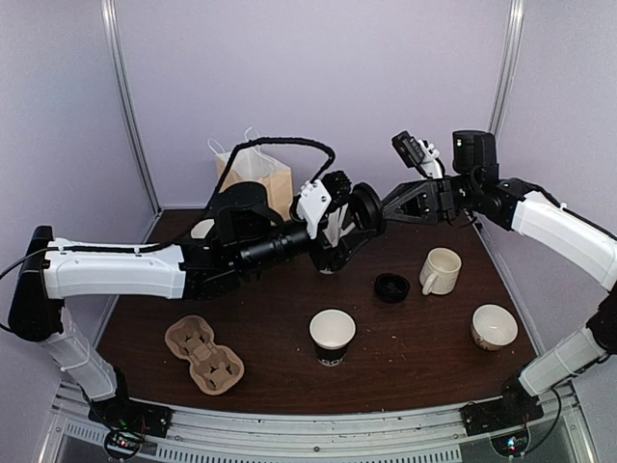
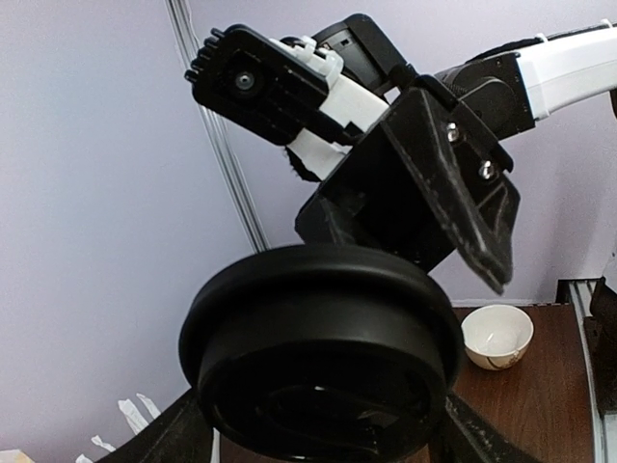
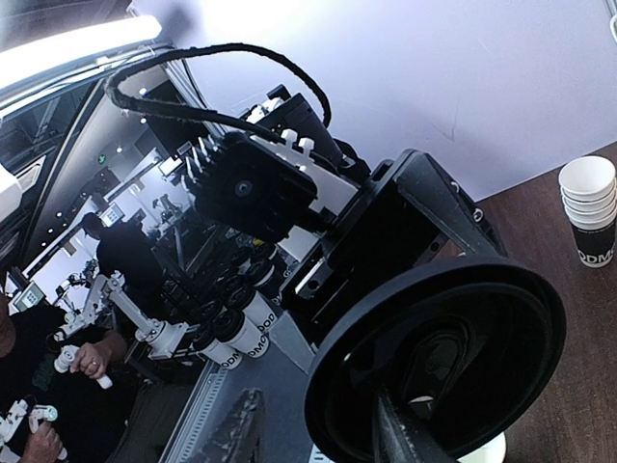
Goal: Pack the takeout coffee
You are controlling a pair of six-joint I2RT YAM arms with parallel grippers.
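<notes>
The takeout coffee cup (image 1: 332, 337) stands open-topped at the front middle of the table, black body, white rim. Its round black lid (image 1: 367, 205) hangs in the air above the table's back middle. My left gripper (image 1: 355, 224) is closing on the lid (image 2: 318, 328), with a finger at each side of it. My right gripper (image 1: 388, 205) meets the lid from the right. In the right wrist view my right gripper (image 3: 323, 434) is open: one finger lies across the lid's hollow face (image 3: 453, 357), the other stands clear outside its rim.
A second black lid (image 1: 391, 286) lies on the table beside a white mug (image 1: 440, 271). A white bowl (image 1: 494, 326) sits front right, a cardboard cup carrier (image 1: 203, 353) front left, a paper bag (image 1: 255, 170) at the back. A stack of cups (image 3: 588, 207) stands further off.
</notes>
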